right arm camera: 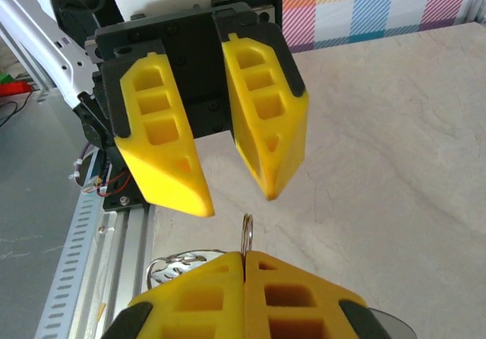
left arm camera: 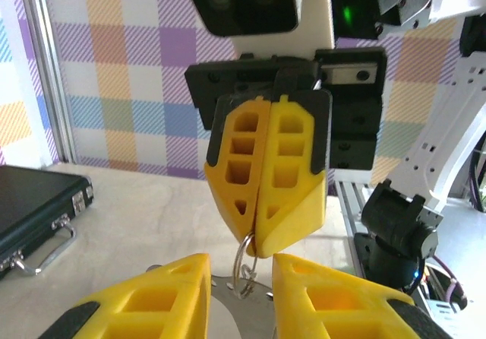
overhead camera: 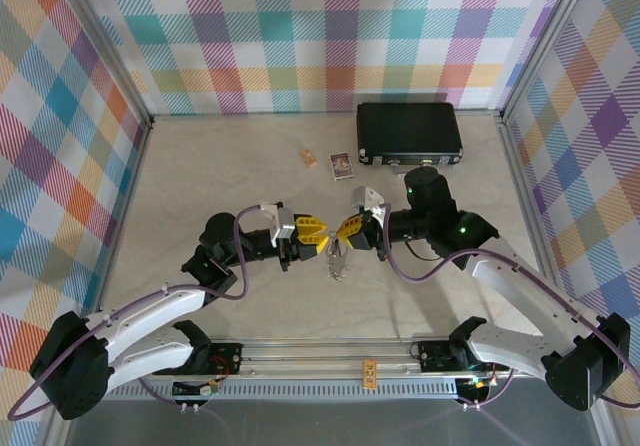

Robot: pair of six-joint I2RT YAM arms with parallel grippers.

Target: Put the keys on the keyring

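Note:
My right gripper (overhead camera: 350, 229) is shut on a thin steel keyring (right arm camera: 246, 229), which sticks up edge-on from between its yellow fingers (right arm camera: 205, 286). Keys (right arm camera: 171, 264) (overhead camera: 337, 263) hang off the ring to the left in the right wrist view, and dangle below both grippers over the table in the top view. My left gripper (overhead camera: 310, 234) faces the right one tip to tip and stands open. In the left wrist view the keyring (left arm camera: 244, 257) hangs in the gap between the left fingers (left arm camera: 178, 286), touching neither. A flat key blade (left arm camera: 228, 316) shows below.
A black case (overhead camera: 409, 133) lies at the back right of the table, also at the left edge (left arm camera: 34, 202) of the left wrist view. Two small cards (overhead camera: 341, 164) (overhead camera: 309, 157) lie to the left of it. An aluminium rail (overhead camera: 330, 351) runs along the near edge.

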